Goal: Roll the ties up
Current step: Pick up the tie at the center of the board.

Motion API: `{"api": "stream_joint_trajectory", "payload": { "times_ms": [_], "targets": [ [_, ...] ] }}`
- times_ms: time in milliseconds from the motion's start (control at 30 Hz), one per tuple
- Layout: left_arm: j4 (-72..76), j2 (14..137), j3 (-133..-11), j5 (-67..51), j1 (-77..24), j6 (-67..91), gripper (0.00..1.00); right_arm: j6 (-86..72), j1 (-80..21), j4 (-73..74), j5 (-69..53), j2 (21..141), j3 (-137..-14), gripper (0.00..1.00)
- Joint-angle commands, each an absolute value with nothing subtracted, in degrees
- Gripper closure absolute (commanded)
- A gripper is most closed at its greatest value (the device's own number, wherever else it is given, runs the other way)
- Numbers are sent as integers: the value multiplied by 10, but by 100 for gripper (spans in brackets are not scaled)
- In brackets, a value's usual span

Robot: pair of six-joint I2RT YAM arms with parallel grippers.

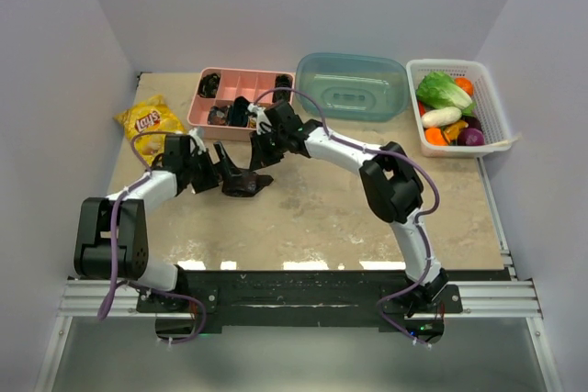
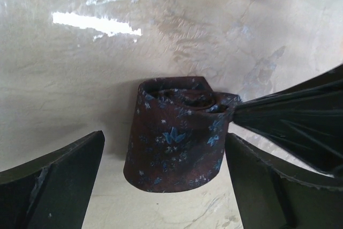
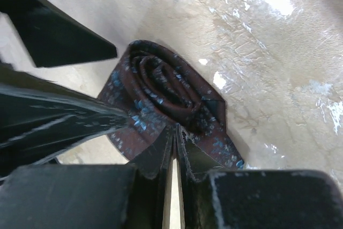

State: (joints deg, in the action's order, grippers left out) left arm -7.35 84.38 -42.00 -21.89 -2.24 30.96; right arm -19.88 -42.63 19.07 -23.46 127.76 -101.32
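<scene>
Worked over a pale stone-look tabletop (image 1: 349,227), boxed in by white walls. Found the right gripper (image 3: 174,132) pinched almost shut on the loose outer flap of the tie (image 3: 161,87), apparently to stop the coil from springing open. Found the left gripper (image 2: 163,178) spread to its widest, one finger on either side of the roll without clamping it, seemingly poised to take it by the flanks. Saw the tie itself wound into a tight maroon spiral flecked with small blue flowers, resting on the table between the two grippers, left of centre. Beyond it, noted a pink divided tray (image 1: 241,95) with dark bundles in several compartments, probably the destination for the finished roll; farther out, a yellow Lay's chip bag (image 1: 147,119), a teal plastic tub (image 1: 354,86) and a white basket (image 1: 459,107) of vegetables.
</scene>
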Motion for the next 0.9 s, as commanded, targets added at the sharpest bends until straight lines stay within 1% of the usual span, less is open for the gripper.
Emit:
{"api": "stream_joint_trajectory", "payload": {
  "times_ms": [0, 100, 167, 333, 467, 633, 800, 867],
  "targets": [
    [14, 836, -375, -277, -4, 333, 1, -196, -428, 192, -228, 1201, -1016, 90],
    [89, 841, -323, -322, 16, 363, 2, -202, -430, 177, -236, 1184, -990, 90],
    [123, 846, -310, -335, 19, 374, 2, -208, -433, 161, -244, 1173, -966, 90],
    [159, 861, -292, -351, 20, 376, 4, -218, -442, 142, -261, 1179, -937, 90],
    [186, 874, -282, -358, 19, 376, 6, -218, -447, 141, -265, 1208, -941, 91],
    [228, 896, -267, -384, 20, 382, 10, -208, -448, 151, -247, 1232, -949, 91],
    [218, 924, -267, -379, 20, 363, 12, -200, -446, 158, -213, 1252, -950, 91],
    [240, 928, -262, -391, 19, 366, 13, -199, -446, 159, -207, 1259, -949, 91]
  ]
}}
